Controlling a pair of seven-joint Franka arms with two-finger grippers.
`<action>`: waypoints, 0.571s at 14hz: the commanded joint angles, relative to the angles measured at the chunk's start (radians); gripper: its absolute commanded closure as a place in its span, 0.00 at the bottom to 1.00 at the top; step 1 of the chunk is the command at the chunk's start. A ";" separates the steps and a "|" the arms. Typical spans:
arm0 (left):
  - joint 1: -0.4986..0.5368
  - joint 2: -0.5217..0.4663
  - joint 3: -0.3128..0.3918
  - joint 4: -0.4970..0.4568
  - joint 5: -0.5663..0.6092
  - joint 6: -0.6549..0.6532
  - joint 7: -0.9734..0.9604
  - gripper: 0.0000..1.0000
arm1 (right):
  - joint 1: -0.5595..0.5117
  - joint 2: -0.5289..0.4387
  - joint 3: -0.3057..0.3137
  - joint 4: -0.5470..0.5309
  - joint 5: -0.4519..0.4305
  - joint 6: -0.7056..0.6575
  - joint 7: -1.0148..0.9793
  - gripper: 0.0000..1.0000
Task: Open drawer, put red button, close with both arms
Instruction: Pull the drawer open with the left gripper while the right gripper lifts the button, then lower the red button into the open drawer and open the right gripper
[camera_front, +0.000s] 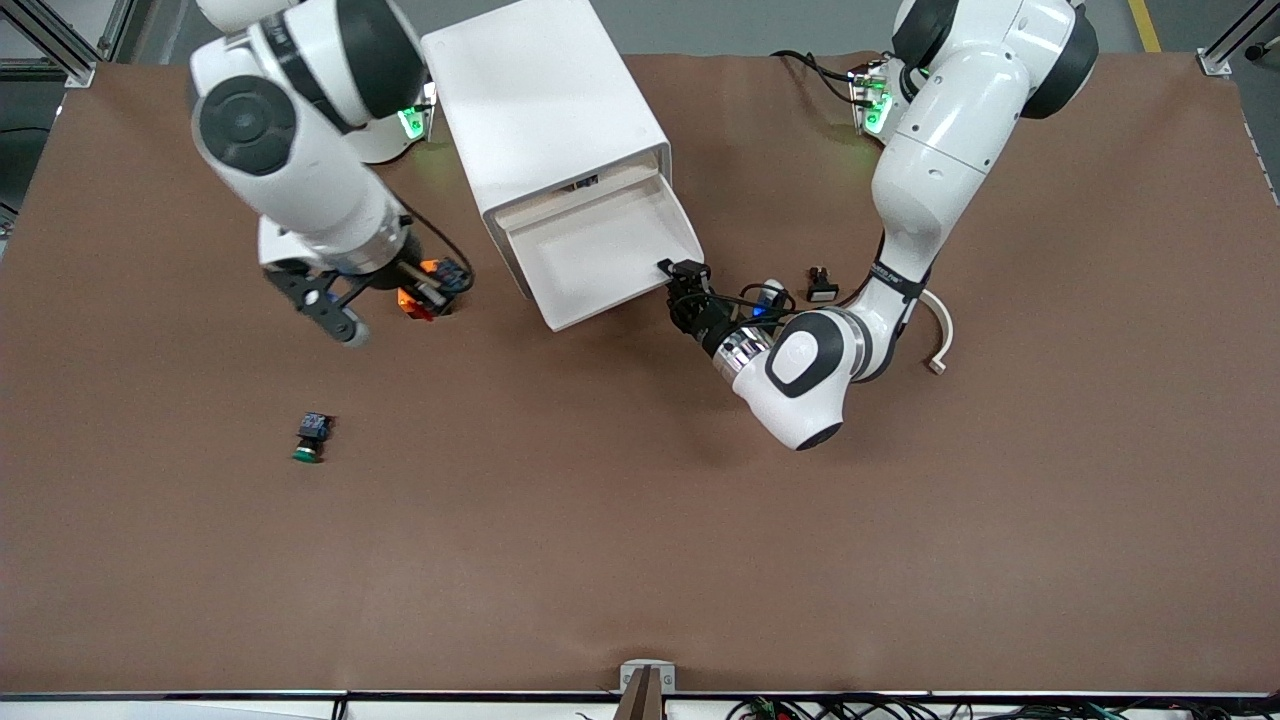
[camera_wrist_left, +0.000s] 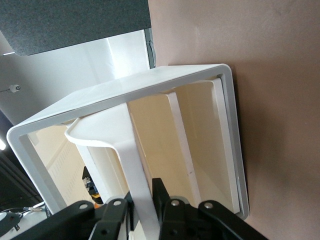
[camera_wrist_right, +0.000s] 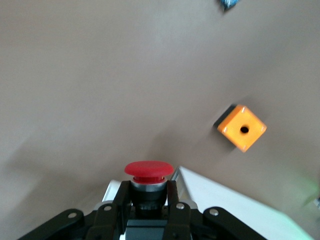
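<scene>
The white cabinet (camera_front: 545, 110) stands at the robots' edge of the table with its top drawer (camera_front: 600, 250) pulled out. My left gripper (camera_front: 683, 275) is shut on the drawer's front wall at the corner toward the left arm's end. In the left wrist view its fingers (camera_wrist_left: 162, 192) pinch that thin white wall (camera_wrist_left: 137, 170). My right gripper (camera_front: 428, 298) is shut on the red button (camera_wrist_right: 149, 169) and holds it in the air over the table, beside the cabinet toward the right arm's end. The red cap (camera_front: 420, 312) points down.
An orange box with a hole (camera_wrist_right: 242, 127) lies on the table under the right gripper. The green-capped button (camera_front: 311, 437) lies nearer the front camera. A small black part (camera_front: 821, 285) and a curved beige piece (camera_front: 940, 335) lie by the left arm.
</scene>
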 joint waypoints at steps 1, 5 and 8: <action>0.016 0.000 0.002 0.017 -0.005 0.009 0.036 0.84 | 0.067 -0.014 -0.014 -0.031 0.011 0.039 0.124 1.00; 0.016 0.002 0.001 0.052 -0.007 0.023 0.056 0.00 | 0.160 -0.003 -0.015 -0.063 0.008 0.114 0.308 1.00; 0.018 -0.007 -0.001 0.078 -0.008 0.023 0.140 0.00 | 0.222 0.001 -0.015 -0.128 -0.002 0.222 0.423 1.00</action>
